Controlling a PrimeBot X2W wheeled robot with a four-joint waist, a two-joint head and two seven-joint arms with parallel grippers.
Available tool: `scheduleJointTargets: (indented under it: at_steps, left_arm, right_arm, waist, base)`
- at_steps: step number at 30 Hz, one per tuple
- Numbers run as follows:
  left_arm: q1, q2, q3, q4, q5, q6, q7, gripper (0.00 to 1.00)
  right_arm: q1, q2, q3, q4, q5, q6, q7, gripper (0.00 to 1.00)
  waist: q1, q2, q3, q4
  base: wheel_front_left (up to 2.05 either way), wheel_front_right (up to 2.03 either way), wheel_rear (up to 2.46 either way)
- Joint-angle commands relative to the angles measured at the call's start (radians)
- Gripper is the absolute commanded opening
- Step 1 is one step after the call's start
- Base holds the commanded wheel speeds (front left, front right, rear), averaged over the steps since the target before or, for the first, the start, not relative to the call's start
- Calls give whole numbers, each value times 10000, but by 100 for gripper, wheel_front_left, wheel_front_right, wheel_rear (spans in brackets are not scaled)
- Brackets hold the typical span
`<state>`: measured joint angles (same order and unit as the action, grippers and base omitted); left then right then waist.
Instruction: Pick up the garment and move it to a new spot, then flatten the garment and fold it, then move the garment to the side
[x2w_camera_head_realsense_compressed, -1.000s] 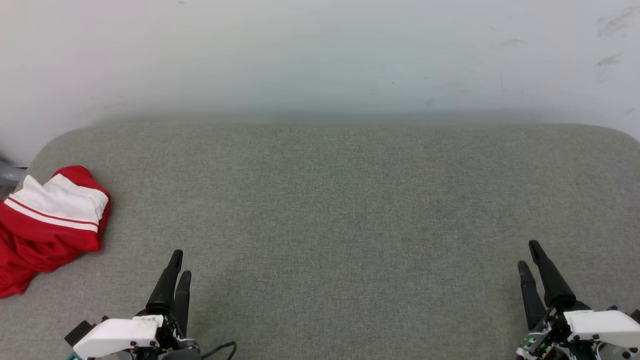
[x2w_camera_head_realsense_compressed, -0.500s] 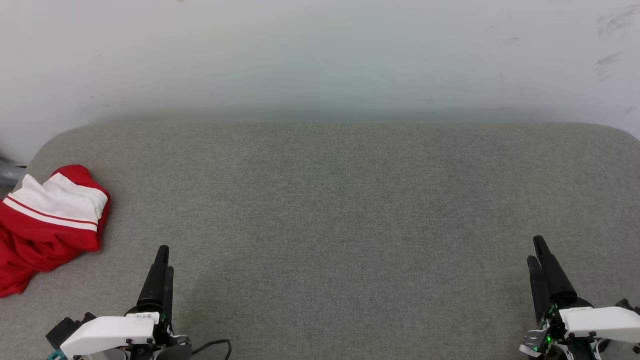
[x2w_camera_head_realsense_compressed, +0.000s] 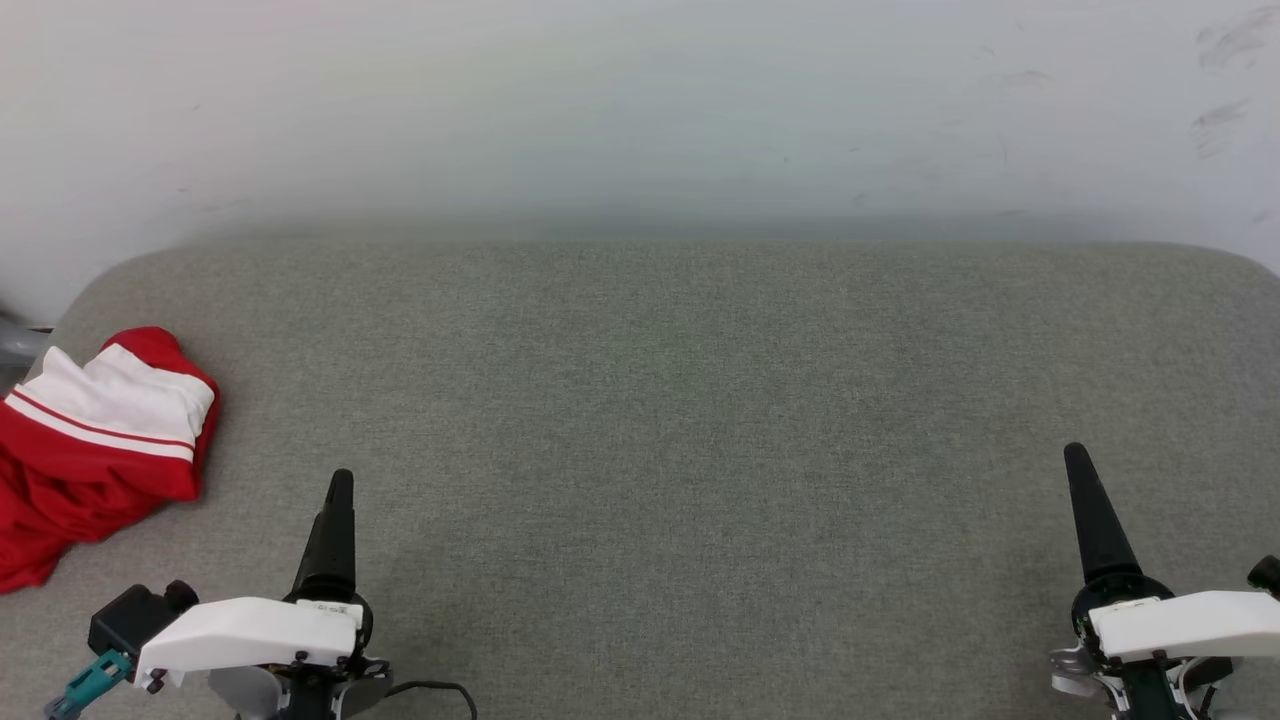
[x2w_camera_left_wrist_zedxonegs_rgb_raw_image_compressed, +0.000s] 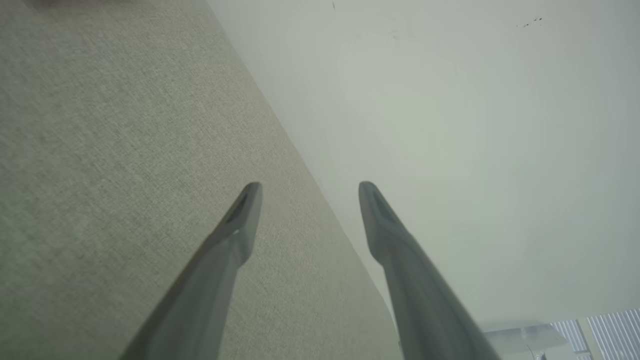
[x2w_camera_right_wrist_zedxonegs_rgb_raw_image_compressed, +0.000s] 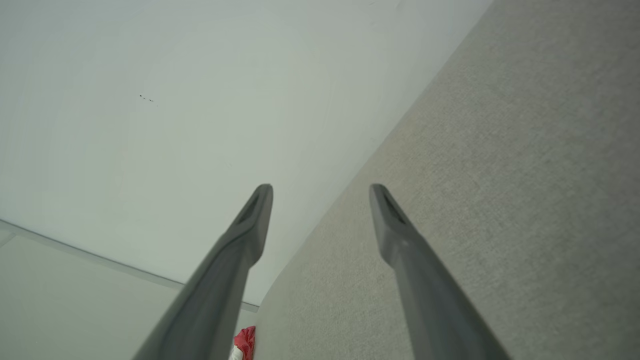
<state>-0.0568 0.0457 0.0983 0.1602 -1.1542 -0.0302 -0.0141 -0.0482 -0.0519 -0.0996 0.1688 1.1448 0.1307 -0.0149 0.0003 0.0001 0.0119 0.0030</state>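
the garment (x2w_camera_head_realsense_compressed: 95, 440) lies crumpled at the left side of the grey surface (x2w_camera_head_realsense_compressed: 660, 420), close to its edge. the left gripper (x2w_camera_left_wrist_zedxonegs_rgb_raw_image_compressed: 310, 189) and the right gripper (x2w_camera_right_wrist_zedxonegs_rgb_raw_image_compressed: 320, 187) are both wide open and hold nothing. i think a pinch on one thin layer could slip, and a sideways push could send the cloth off the edge.
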Motion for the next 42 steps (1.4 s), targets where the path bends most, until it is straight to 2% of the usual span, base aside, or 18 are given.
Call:
scheduleJointTargets:
  at_steps: [1,10,19,42]
  left_arm:
    - [-138,31,-87,-250,473,132,-124,100]
    - [-48,35,-433,-407,2328,677,-456,100]
    - [3,60,-703,-475,4067,988,-752,100]
    - [169,349,-1483,-707,7125,1666,-1464,100]
  right_arm:
    - [-76,3,35,-245,-458,2,-102,100]
    - [38,5,292,-490,-2437,1,-432,100]
    - [135,8,402,-621,-3890,1,-739,100]
    - [300,15,594,-772,-7006,0,-1462,100]
  waist:
    - [-1,-1,0,5]
    - [-1,-1,-8,27]
    - [-1,-1,-7,41]
    - [-2,-1,0,95]
  base:
    - [0,0,0]
    - [0,0,0]
    - [0,0,0]
    - [0,0,0]
